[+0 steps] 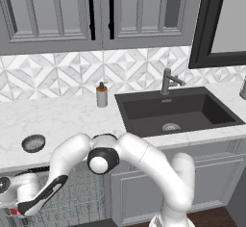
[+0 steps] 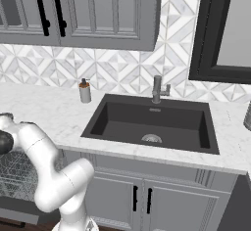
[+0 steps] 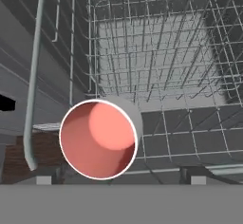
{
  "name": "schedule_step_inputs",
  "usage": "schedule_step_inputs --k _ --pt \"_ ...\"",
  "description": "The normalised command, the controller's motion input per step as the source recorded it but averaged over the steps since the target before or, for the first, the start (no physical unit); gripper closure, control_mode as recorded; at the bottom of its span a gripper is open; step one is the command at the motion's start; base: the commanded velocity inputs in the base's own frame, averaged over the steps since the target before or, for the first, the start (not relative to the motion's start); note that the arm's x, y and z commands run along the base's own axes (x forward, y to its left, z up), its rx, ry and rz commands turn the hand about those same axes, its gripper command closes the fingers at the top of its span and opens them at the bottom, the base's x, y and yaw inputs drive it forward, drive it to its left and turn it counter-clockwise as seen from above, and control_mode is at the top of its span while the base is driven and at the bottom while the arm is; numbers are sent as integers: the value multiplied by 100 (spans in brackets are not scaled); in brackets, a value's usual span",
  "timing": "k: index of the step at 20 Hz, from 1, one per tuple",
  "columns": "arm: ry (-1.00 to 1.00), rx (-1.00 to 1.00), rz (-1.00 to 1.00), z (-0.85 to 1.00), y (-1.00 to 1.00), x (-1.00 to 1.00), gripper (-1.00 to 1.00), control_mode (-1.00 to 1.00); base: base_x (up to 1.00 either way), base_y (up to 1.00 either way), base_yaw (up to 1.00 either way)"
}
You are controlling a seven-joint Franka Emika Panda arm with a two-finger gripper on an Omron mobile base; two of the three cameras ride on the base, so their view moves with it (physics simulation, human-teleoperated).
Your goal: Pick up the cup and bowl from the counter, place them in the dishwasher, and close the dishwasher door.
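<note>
Gripper sat with jaws wide apart, clamping nothing; cup lay just beyond the tips in the dishwasher's wire rack. We judged the cup placed. Bowl sat on the counter; door shutting remained.

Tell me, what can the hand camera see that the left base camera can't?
Hand view: the cup close up, its salmon-red inside facing the camera, down by the floor of the wire rack. Left base view: the bowl on the counter, plus the sink, faucet and soap dispenser. Both: the dishwasher's silver wire rack.
</note>
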Motion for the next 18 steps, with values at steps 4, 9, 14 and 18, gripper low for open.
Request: schedule_step_inputs --k 4,9,14,18 --pt "-4 10 0 100 -22 -26 -100 -100 0 0 0" --pt "0 12 0 93 -59 -3 -100 -100 0 0 0" --pt "14 13 0 99 -73 25 -100 -100 0 0 0" --pt "33 9 0 100 -51 43 -100 -100 0 0 0"
